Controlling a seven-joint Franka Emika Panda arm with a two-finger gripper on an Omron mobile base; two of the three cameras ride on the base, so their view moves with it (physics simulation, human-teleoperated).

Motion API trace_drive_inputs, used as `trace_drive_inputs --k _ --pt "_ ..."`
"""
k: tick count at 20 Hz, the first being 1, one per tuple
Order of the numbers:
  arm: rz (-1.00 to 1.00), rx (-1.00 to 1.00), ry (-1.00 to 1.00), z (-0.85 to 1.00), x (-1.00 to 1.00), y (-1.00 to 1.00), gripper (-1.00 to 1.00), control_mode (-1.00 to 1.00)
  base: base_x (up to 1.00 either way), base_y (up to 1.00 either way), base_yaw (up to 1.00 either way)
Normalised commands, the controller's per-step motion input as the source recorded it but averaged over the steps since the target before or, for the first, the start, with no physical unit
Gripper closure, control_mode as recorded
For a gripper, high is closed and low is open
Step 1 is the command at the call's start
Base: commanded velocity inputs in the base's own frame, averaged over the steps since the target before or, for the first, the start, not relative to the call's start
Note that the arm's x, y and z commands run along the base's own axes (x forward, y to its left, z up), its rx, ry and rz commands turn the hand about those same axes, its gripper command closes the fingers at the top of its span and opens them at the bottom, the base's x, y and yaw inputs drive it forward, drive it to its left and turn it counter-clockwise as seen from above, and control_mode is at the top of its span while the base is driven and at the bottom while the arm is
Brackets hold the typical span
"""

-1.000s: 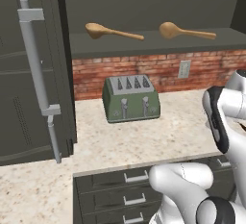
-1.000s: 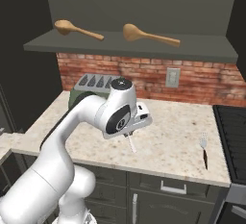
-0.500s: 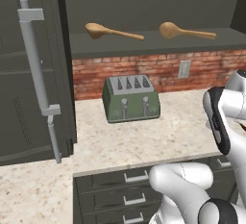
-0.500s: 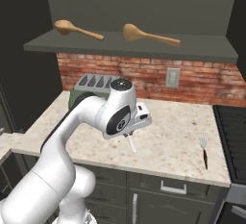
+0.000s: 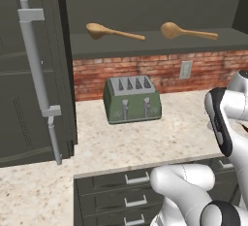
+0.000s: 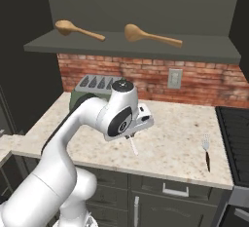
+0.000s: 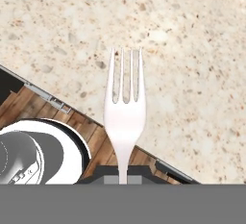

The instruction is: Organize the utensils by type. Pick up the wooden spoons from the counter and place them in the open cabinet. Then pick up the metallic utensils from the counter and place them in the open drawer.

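Observation:
My gripper [image 6: 130,136] hangs over the beige counter [image 6: 175,138], shut on the stem of a white fork [image 7: 124,112]. That fork [image 6: 133,146] is held roughly level above the stone, and its tines show clearly in the hand view. Both wooden spoons [image 5: 112,32] [image 5: 186,32] lie on the shelf of the open cabinet [image 5: 155,45]; the same spoons [image 6: 78,29] [image 6: 150,35] show from the right. A second small fork with a dark handle [image 6: 206,151] lies on the counter near the stove. The open drawer is out of view.
A green toaster [image 5: 131,99] stands against the brick wall. The tall door [image 5: 29,74] with its long bar handle is shut at the left. The black stovetop [image 6: 236,133] borders the counter on the right. Shut drawer fronts [image 5: 135,191] run below the counter edge.

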Motion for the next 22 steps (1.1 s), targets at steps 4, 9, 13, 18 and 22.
trace_drive_inputs --k 4,9,13,18,22 --pt "0.00 0.00 0.00 0.00 0.00 0.00 1.00 -1.00 0.00 0.00 0.00" --pt "0.00 0.00 0.00 0.00 -0.02 0.00 1.00 1.00 -0.29 0.00 0.00" --pt "0.00 0.00 0.00 0.00 0.00 0.00 1.00 1.00 -0.56 -0.05 -0.01" --pt "0.00 0.00 0.00 0.00 0.00 0.00 1.00 1.00 -0.59 -0.16 -0.09" --pt "0.00 0.00 0.00 0.00 0.00 0.00 1.00 1.00 -0.55 -0.20 -0.18"
